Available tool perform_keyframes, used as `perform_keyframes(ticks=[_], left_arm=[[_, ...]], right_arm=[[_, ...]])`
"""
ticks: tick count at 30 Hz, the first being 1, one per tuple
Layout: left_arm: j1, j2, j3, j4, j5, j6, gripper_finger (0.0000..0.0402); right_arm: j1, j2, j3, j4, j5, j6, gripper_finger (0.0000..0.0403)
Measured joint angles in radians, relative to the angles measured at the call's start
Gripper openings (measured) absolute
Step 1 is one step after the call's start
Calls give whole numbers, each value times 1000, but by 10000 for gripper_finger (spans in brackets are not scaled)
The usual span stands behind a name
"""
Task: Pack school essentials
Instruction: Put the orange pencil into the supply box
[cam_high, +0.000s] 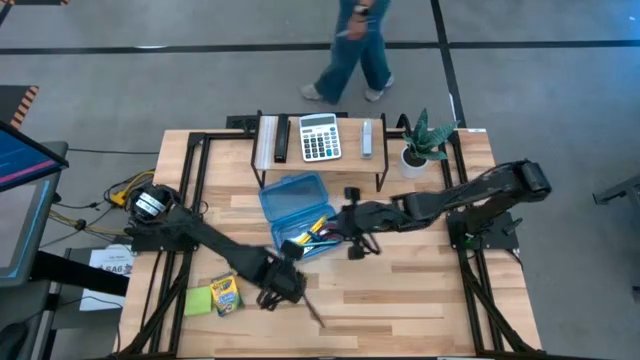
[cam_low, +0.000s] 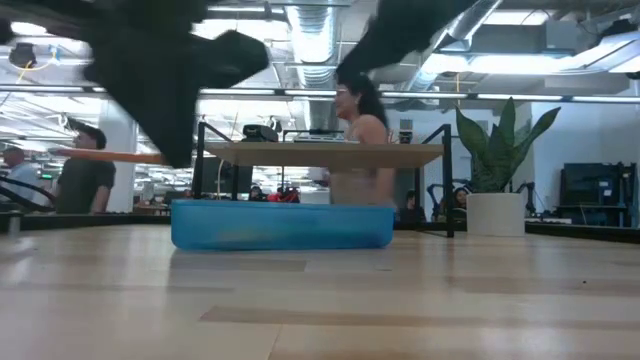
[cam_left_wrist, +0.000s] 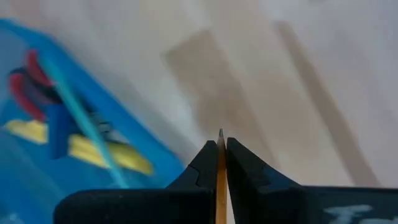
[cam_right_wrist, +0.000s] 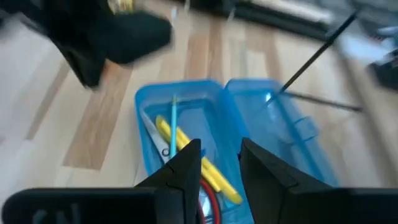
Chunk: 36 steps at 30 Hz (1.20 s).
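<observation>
The translucent blue case (cam_high: 297, 215) lies open on the table, lid folded back. Inside, the right wrist view shows a yellow pencil (cam_right_wrist: 200, 167), a teal pen (cam_right_wrist: 174, 121) and red-handled scissors (cam_right_wrist: 210, 194). My right gripper (cam_high: 335, 228) hovers part open well above the case (cam_right_wrist: 186, 112). My left gripper (cam_high: 285, 285) is near the case's near end, shut on an orange pencil (cam_left_wrist: 221, 180). The yellow-green crayon box (cam_high: 225, 293) and the lime sticky-note pad (cam_high: 198, 301) lie flat near the table's near left edge. My left gripper pinches the orange pencil between its two fingers (cam_left_wrist: 239, 165), and the pencil lies crosswise to them. One end (cam_left_wrist: 221, 132) pokes out just past the fingers. The pencil is lifted clear of the table and sticks out level from the gripper (cam_low: 110, 157).
A raised shelf at the far edge carries the grey-white calculator (cam_high: 319, 137) and other small items. A potted plant (cam_high: 424, 140) stands at the far right. Bare wood shows on the near right (cam_high: 400, 300). A person walks beyond the table (cam_high: 352, 50).
</observation>
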<state>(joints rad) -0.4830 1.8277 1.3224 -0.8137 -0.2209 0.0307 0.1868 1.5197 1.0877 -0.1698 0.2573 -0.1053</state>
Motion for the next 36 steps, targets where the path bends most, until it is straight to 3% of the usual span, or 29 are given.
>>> perform_keyframes(ticks=[6,10,16,24,36], left_arm=[[153,-1,5,106,-2,-18,0],[248,-1,5,260,3,-22,0],[357,5,6,410,33,-35,0],[415,17,6,471,55,-145,0],[419,76,5,471,83,-169,9]], right_arm=[[59,-173,-100,-1,149,2,121],[75,-279,-180,2,251,33,120],[73,-400,-271,41,327,48,120],[65,-441,-311,67,365,53,120],[64,-414,-309,105,365,45,120]])
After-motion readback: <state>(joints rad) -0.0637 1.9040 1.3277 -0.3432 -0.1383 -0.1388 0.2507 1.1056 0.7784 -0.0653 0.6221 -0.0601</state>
